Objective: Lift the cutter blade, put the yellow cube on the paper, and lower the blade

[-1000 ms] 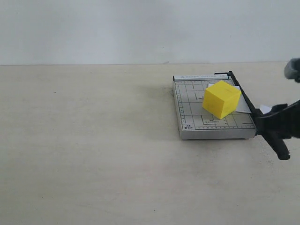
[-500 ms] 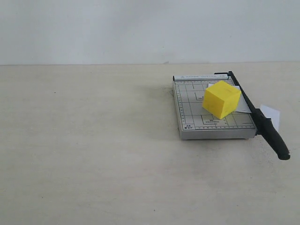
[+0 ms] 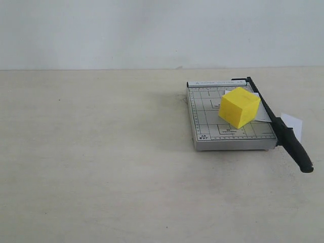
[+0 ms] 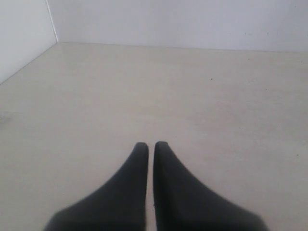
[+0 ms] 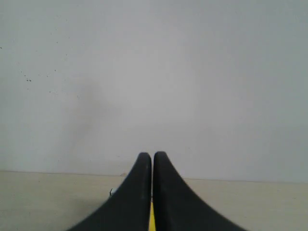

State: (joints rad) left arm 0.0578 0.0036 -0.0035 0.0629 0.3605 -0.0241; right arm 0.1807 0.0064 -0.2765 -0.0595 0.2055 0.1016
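Note:
The yellow cube sits on the grey gridded base, resting on the white paper whose other part shows past the blade at the right. The cutter blade lies down along the base's right edge, its thick handle sticking out toward the front. Neither gripper shows in the exterior view. My left gripper is shut with nothing in it, over bare table. My right gripper is shut and empty, facing the wall; a sliver of the yellow cube shows behind the slit between its fingers.
The pale table stretches wide to the left of the cutter. A white wall backs the table, and a side wall shows in the left wrist view.
My right gripper was by the blade's handle a second ago; it has let go, shut, and drawn back out of the exterior view. Cube, paper and blade have not moved.

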